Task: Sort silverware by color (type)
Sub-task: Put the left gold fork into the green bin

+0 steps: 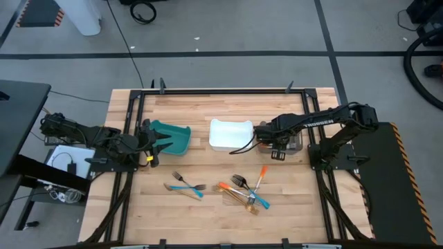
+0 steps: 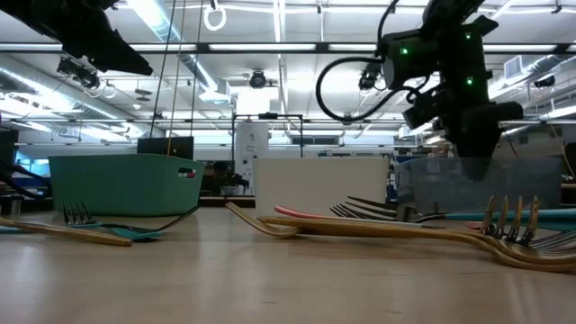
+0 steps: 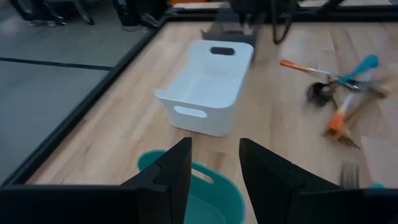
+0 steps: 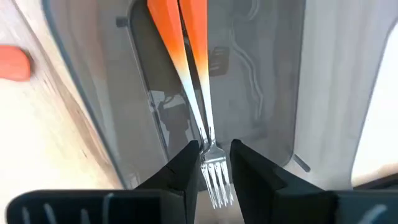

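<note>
Now my right gripper (image 4: 214, 163) hovers over the grey bin (image 1: 294, 142), fingers narrowly parted, an orange-handled fork (image 4: 198, 74) lying in the bin just below them. Remaining silverware (image 1: 243, 190) lies scattered on the table (image 1: 208, 214). My left gripper (image 3: 214, 163) waits open above the teal bin (image 1: 173, 137).

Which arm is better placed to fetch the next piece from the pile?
Probably the right. Its end effector hangs over the grey bin, fingers parted around an orange fork, with the pile just in front. The left end effector sits over the teal bin, farther off.
</note>
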You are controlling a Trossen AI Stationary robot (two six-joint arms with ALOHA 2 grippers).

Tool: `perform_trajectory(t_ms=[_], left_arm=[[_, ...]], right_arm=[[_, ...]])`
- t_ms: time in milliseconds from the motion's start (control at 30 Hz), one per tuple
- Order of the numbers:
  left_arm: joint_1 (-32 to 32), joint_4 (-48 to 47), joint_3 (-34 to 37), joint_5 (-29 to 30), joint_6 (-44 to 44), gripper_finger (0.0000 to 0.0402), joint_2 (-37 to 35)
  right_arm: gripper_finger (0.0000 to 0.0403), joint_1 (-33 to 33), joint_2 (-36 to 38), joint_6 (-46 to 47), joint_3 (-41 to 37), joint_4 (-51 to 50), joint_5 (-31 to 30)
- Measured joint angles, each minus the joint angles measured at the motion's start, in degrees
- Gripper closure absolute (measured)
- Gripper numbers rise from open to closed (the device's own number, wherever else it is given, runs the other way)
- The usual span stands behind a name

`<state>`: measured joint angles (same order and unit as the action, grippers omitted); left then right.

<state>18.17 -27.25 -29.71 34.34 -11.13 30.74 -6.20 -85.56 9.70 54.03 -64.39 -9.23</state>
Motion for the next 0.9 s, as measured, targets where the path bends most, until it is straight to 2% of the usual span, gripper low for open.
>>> perform_trajectory(t_ms=[300, 633, 733, 900], left_arm=[[0.0, -0.5, 0.0, -9.6, -0.4, 0.0259, 0.0], [0.0, -2.1, 0.0, -11.7, -4.9, 0.0259, 0.3], [0.0, -2.9, 0.0, -12.1, -6.3, 0.0259, 2.0], [0.0, -3.1, 0.0, -16.1, -7.2, 0.0259, 6.6]], right_arm=[[0.0305, 0.0, 0.0, 5.3, 5.3, -1.9, -1.7], [0.0305, 0.1, 0.0, 7.5, 9.6, -5.6, -4.4], [0.0305, 0.1, 0.0, 9.3, 10.5, -5.3, -5.0], [0.0305, 0.2, 0.0, 11.8, 11.3, -4.0, -5.7]])
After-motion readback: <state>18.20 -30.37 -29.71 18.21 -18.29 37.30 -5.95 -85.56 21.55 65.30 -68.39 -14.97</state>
